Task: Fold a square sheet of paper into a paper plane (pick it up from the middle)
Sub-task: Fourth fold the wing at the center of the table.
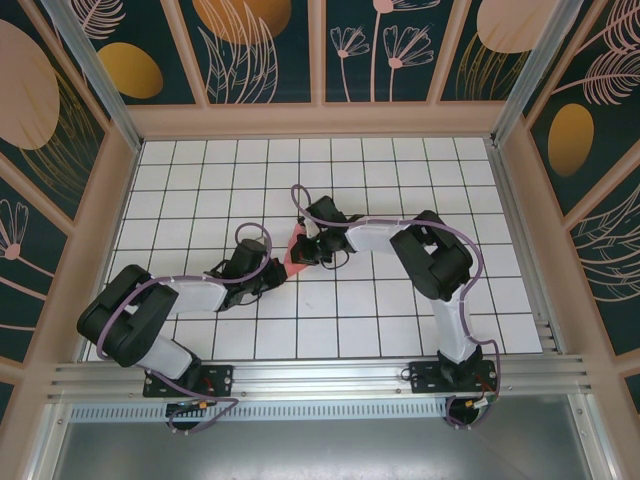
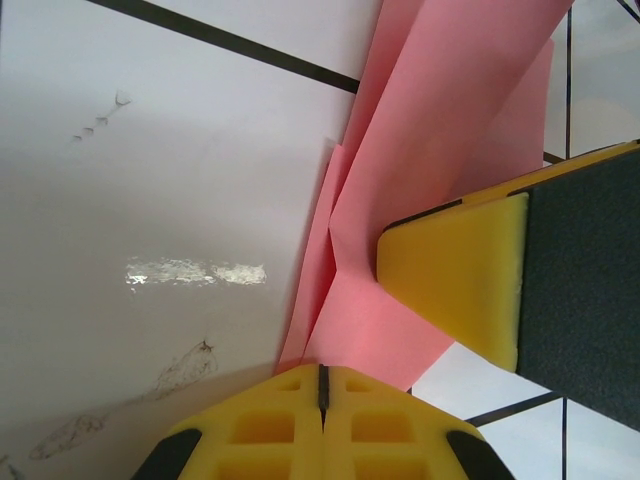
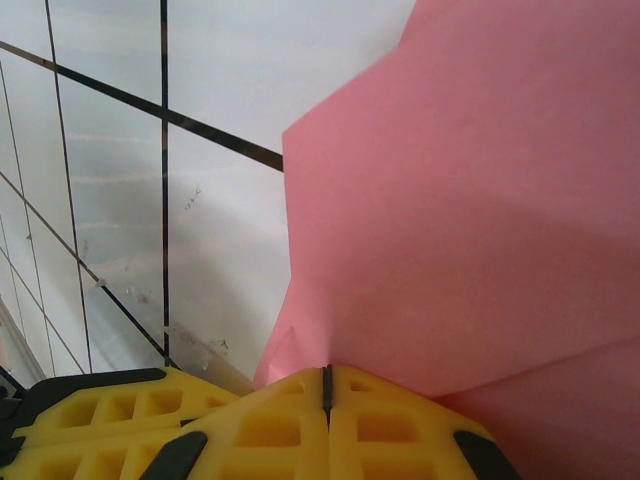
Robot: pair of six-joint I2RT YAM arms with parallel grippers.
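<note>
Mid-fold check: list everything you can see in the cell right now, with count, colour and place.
paper sheet: one, salmon-pink, partly folded, at the table's centre between both grippers
table: one, white tiles with dark grid lines, under everything
enclosure panels: several, dark teal with a floral print, around the table
left gripper: one, yellow fingers, shut on the paper sheet
right gripper: one, yellow fingers, shut on the paper sheet

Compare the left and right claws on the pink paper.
The yellow-tipped left claw pinches the thin salmon-pink folded paper at a narrow, layered end; the right claw pinches it at a broad flap. From above, the left claw reaches in from the near left, the right claw from the right. Both are shut on the paper.
</note>
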